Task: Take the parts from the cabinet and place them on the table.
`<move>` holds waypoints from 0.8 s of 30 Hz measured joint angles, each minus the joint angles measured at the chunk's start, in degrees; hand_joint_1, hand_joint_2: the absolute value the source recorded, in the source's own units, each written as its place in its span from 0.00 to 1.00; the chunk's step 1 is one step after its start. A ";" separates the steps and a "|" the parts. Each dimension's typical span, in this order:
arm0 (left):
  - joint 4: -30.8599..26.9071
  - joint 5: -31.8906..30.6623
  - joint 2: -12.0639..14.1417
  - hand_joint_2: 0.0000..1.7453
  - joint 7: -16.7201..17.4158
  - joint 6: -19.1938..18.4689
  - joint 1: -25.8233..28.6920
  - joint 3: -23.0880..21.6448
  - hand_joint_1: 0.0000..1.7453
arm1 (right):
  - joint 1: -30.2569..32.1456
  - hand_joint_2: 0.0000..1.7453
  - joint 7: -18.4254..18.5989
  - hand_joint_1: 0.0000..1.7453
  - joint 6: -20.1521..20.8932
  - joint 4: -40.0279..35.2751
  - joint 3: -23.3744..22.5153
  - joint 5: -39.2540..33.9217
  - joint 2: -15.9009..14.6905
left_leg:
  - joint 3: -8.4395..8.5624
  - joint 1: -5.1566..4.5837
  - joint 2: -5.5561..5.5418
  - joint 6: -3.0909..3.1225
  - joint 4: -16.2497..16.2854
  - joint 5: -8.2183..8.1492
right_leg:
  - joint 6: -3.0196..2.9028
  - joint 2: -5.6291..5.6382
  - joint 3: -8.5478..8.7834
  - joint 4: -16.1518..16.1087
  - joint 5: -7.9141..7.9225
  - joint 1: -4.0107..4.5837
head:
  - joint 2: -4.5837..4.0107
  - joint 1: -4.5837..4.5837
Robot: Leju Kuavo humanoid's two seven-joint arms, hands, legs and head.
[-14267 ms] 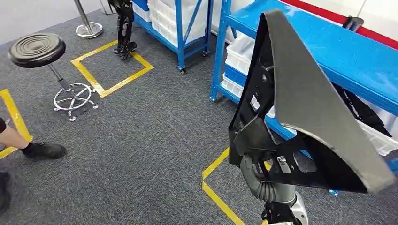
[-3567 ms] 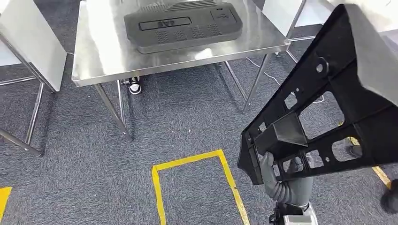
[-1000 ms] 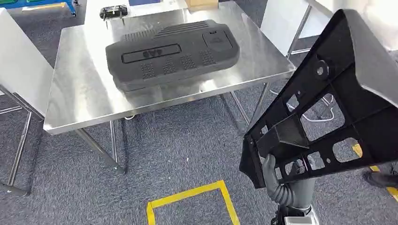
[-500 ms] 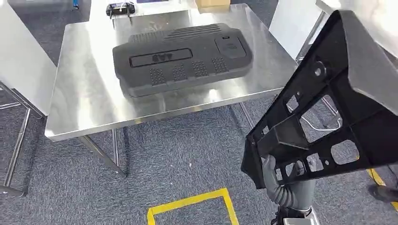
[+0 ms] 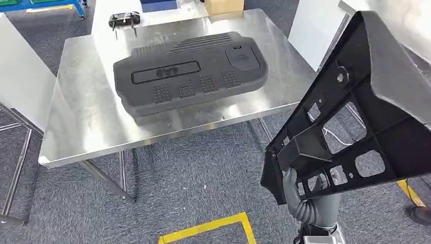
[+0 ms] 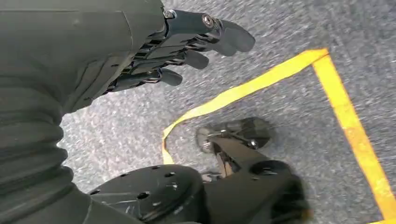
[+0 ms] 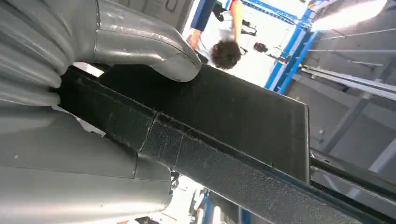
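Black bracket part (image 5: 366, 117) in right robot hand (image 5: 290, 184); table (image 5: 76, 132) closer.

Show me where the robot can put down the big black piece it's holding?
Bare steel lies on the table along its near edge and left side, beside the engine cover. The far edge is crowded by a cardboard box and a small black device. The right hand grips the triangular black part.

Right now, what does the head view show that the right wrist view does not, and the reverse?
Head view alone: the steel table, the dark cover lying on it, and yellow floor tape. Right wrist view alone: a person's head beyond. Both: the right hand holding the black bracket.
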 joint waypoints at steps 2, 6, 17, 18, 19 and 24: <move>0.00 0.00 0.04 1.00 0.00 0.00 -0.24 0.02 0.00 | -0.14 1.00 0.02 1.00 0.00 -0.02 0.02 0.04 0.09 | 0.94 -0.34 -0.07 0.24 -0.80 -1.53 | 0.66 0.10 -0.07 -0.12 -0.70 0.51 | 0.00 -0.09; 0.00 0.00 -0.04 1.00 -0.02 0.00 -0.11 0.07 0.00 | -0.23 1.00 0.00 1.00 0.00 -0.04 0.07 0.17 0.20 | 1.71 -0.08 -0.19 1.54 -1.88 -1.57 | 1.78 -0.21 0.27 0.31 -1.31 0.45 | 0.00 0.02; 0.00 0.02 -0.09 1.00 -0.04 -0.02 -0.25 0.20 0.00 | -0.46 1.00 0.04 1.00 0.00 0.02 0.11 0.22 0.22 | 5.23 -0.34 -0.91 0.94 -2.10 -5.40 | 2.61 -0.38 -4.88 0.09 3.83 0.54 | 0.00 0.35; 0.00 0.02 -0.09 1.00 -0.04 -0.02 -0.26 0.24 0.00 | -0.47 1.00 0.07 1.00 0.00 0.02 0.11 0.22 0.26 | 5.44 -0.31 -0.87 0.74 -2.36 -5.51 | 2.23 -0.37 -4.83 0.11 3.68 0.66 | 0.00 0.22; 0.00 0.04 -0.09 1.00 -0.04 -0.02 -0.29 0.26 0.00 | -0.44 1.00 0.07 1.00 0.00 0.02 0.11 0.26 0.24 | 5.69 -0.15 -0.80 0.54 -2.74 -5.56 | 1.82 -0.34 -4.79 0.10 3.57 0.82 | 0.00 0.28; -0.02 0.07 0.07 1.00 -0.07 -0.07 -0.28 0.48 0.00 | -0.53 1.00 0.07 1.00 -0.04 0.02 0.11 0.55 0.39 | 0.20 0.07 -0.28 -0.75 9.34 -11.19 | -0.37 -0.43 -2.31 -0.83 2.64 -0.15 | 0.00 -0.29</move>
